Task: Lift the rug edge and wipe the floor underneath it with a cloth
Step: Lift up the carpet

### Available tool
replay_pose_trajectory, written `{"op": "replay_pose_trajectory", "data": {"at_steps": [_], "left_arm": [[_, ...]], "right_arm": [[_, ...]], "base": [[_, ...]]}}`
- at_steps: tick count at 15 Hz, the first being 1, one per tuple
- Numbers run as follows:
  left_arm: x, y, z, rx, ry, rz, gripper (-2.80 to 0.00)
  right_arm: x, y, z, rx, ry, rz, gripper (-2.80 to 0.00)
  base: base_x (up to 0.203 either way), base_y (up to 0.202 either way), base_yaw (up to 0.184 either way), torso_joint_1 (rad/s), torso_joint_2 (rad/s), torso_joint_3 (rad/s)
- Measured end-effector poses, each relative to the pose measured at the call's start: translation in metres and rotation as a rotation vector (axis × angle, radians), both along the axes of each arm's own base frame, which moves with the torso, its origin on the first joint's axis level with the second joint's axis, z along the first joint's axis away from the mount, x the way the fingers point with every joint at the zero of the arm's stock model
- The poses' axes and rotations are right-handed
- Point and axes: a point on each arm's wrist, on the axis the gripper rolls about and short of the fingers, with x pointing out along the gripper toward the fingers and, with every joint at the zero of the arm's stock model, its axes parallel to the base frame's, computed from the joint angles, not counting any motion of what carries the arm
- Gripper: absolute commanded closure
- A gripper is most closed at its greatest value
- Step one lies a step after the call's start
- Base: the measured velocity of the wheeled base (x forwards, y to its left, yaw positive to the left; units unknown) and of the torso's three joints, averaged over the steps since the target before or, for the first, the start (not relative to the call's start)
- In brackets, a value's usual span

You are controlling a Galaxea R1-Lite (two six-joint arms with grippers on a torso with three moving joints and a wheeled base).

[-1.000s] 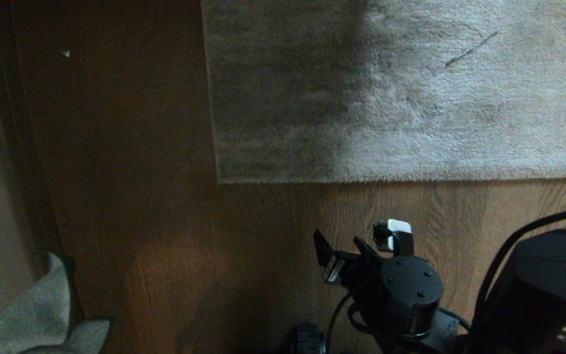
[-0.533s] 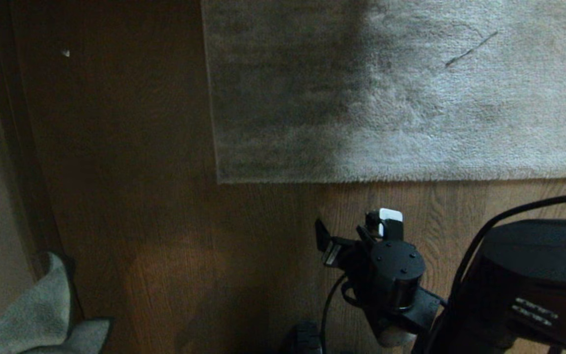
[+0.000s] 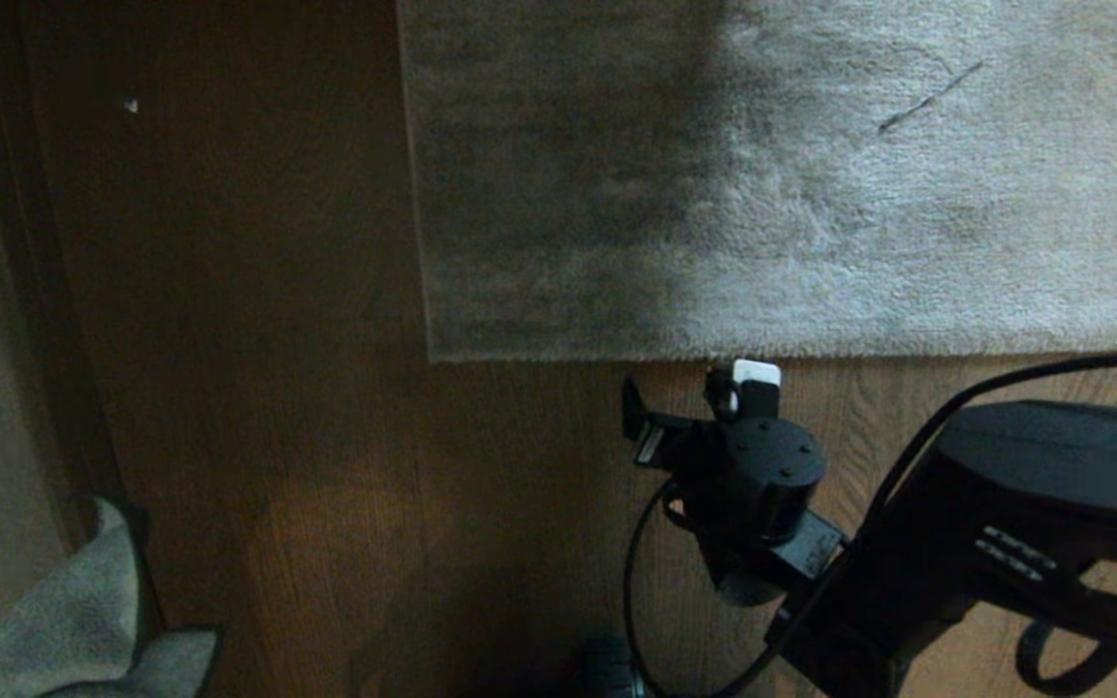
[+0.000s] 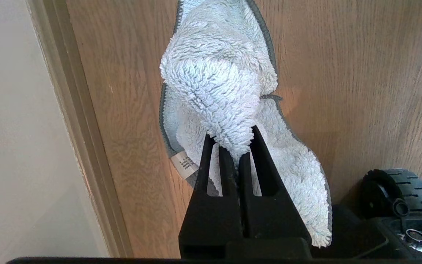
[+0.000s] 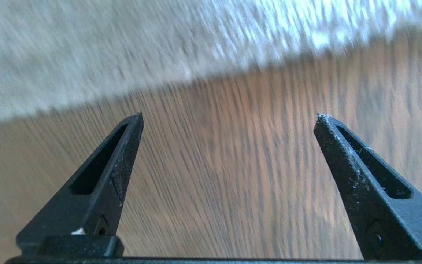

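Right wrist view: rug edge (image 5: 123, 79) just beyond the wide-apart jaws.

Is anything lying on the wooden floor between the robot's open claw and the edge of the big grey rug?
Nothing visible. The open right tool has only bare brown wood-grain floor before the grey-beige short-pile rug edge, which lies flat.

rug edge (image 3: 772, 354): short matt pile, fuzzy | floor (image 3: 326, 436): wood-grain planks, smooth, faint sheen | cloth (image 4: 218, 84): fluffy looped microfibre (stitched darker hem) | right gripper (image 5: 229, 117): matt black plastic, lint-flecked
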Motion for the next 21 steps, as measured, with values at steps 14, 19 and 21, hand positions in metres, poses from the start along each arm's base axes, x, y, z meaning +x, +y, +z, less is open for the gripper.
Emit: {"op": "replay_pose_trajectory", "data": {"at_steps": [14,19,21], "left_arm": [[0.000,0.000,0.000,0.000,0.000,0.000,0.00],[0.000,0.000,0.000,0.000,0.000,0.000,0.00],[0.000,0.000,0.000,0.000,0.000,0.000,0.00]], "right_arm": [[0.029,0.028,0.003,0.118,-0.077,0.007,-2.80],[0.033,0.032,-0.004,0.171,-0.067,0.014,-2.80],[0.033,0.032,-0.008,0.177,-0.059,0.016,-2.80]], "base": [[0.000,0.000,0.000,0.000,0.00,0.000],[0.000,0.000,0.000,0.000,0.00,0.000],[0.000,0.000,0.000,0.000,0.00,0.000]]}}
